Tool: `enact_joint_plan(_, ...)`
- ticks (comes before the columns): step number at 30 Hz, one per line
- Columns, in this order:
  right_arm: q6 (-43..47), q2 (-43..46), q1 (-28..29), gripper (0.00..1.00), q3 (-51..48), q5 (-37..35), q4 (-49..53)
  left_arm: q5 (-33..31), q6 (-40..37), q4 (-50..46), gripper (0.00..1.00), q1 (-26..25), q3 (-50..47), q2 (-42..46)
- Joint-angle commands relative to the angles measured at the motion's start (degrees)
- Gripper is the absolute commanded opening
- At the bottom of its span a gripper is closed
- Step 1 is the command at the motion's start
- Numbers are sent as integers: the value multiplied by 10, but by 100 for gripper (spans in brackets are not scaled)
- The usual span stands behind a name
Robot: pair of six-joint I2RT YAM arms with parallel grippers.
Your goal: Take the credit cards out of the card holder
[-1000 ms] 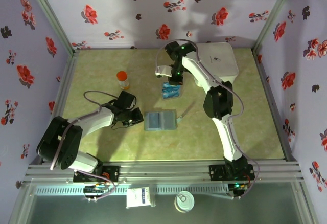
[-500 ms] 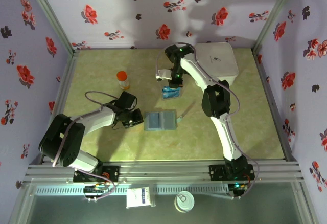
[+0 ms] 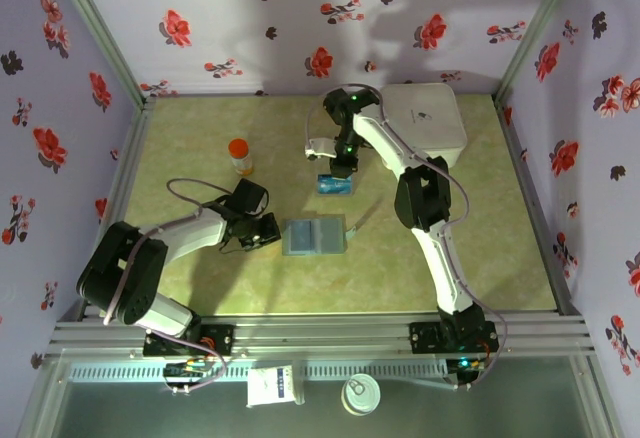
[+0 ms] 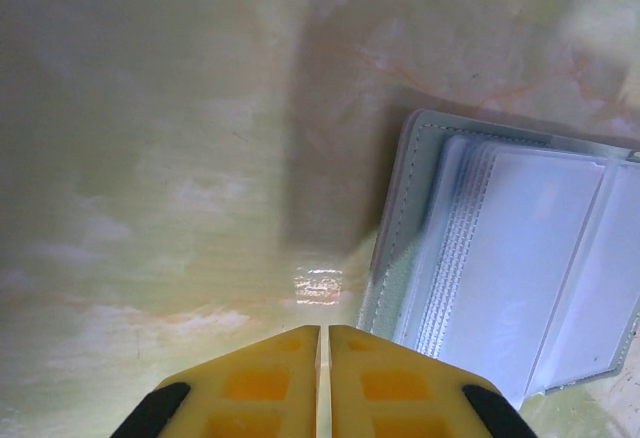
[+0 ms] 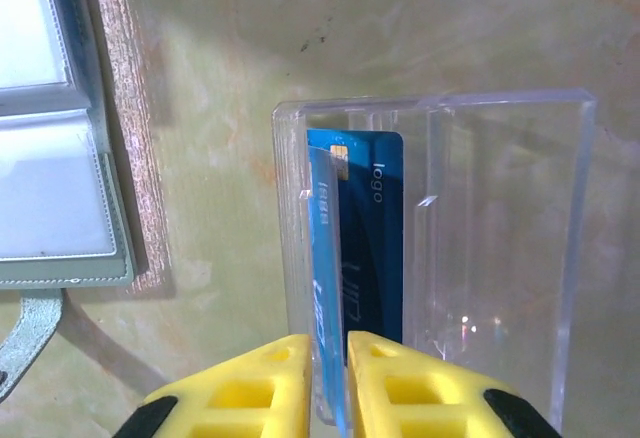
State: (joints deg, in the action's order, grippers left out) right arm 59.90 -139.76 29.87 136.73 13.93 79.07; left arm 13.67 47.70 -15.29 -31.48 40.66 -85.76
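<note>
Since a sec ago the right gripper has dropped a bit toward the near edge and now covers more of the blue credit cards; left arm unchanged. Cards stand on edge in the left slot of a clear plastic stand, approx. two of them, dark blue face with a chip and "logo" print, a lighter teal one beside it; stand's other slots look bare. Right jaws are a narrow slit apart w/ the teal card's near end between them; can't tell if the pads actually press it. Card holder lies open and flat on the table, nearer the arms than the stand, clear pockets up, strap loose at one corner. Left gripper sits just beside the holder's left edge, jaws pressed together, nothing in them. Further out: orange bottle at left, white box at the far right.
</note>
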Motion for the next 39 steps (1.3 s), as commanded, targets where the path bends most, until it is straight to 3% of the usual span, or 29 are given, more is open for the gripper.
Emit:
enact_joint_plan(1, -20, 12, -1, 19, 10, -3, -16, -1, 5, -2, 10, 4, 14, -9)
enact_joint_plan(11, -138, 70, -1, 18, -53, -18, -114, 7, 2, 11, 10, 3, 16, -13)
enact_joint_plan(17, -316, 139, 12, 17, -178, 9, -253, 8, 8, 36, 9, -1, 4, -11)
enact_joint_plan(27, -660, 292, 58, 12, -488, 20, -507, 12, 5, 53, 9, -4, -10, -1)
enact_joint_plan(30, -761, 319, 79, 5, -550, 1, -533, 17, 1, 54, 9, -4, -10, 1)
enact_joint_plan(39, -982, 392, 129, 8, -728, 23, -677, 25, 2, 65, 8, -13, -12, -5)
